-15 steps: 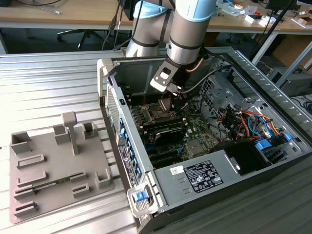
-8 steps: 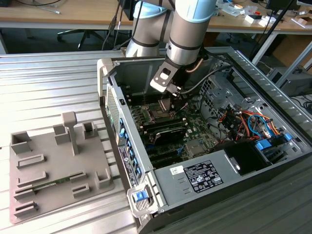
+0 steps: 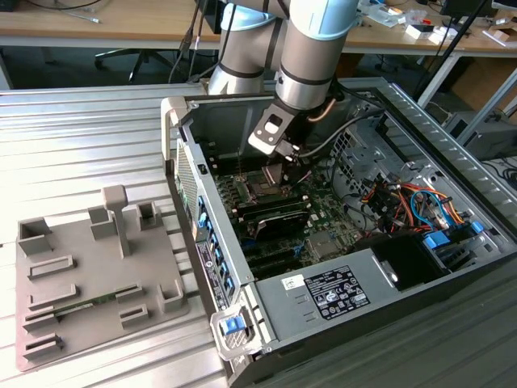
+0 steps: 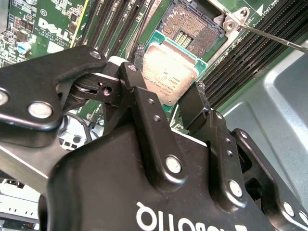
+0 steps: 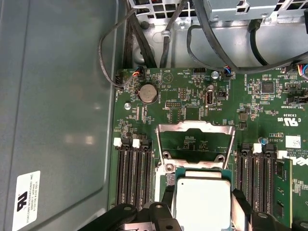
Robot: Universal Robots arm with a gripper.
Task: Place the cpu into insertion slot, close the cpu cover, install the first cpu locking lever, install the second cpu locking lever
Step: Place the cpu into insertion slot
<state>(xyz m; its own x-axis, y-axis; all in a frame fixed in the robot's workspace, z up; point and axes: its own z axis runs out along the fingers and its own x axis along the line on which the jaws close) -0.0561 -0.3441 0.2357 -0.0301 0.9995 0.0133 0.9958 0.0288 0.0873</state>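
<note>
Second wrist view: the tool [image 4: 168, 79] is clenched on the chip [image 4: 171, 67], with one black finger [image 4: 131, 72] against one edge and the other finger [image 4: 202, 94] against the opposite edge. The chip's dull silver face is turned to the camera. It hangs just beside the socket [image 4: 192, 26] and overlaps the socket's near edge. The socket's field of contacts lies bare, so the chip is not seated; whether it touches the rim I cannot tell. A thin metal rod [image 4: 276, 39] runs out from the socket's corner across the long black memory slots [image 4: 240, 62].

In the first wrist view the chip [image 5: 201, 202] sits between the finger ends, and the cover [image 5: 195, 126], a silver frame with a cut-out centre, stands swung open on the far side of it, with the green board [image 5: 192, 96] showing through the cut-out.

In the exterior view the arm [image 3: 311, 48] reaches down into an open computer case [image 3: 323, 295] lying on a ribbed metal worktop [image 3: 81, 137]. A grey tray [image 3: 81, 319] of holders rests on the worktop at the exterior view's left, just beside the case.
</note>
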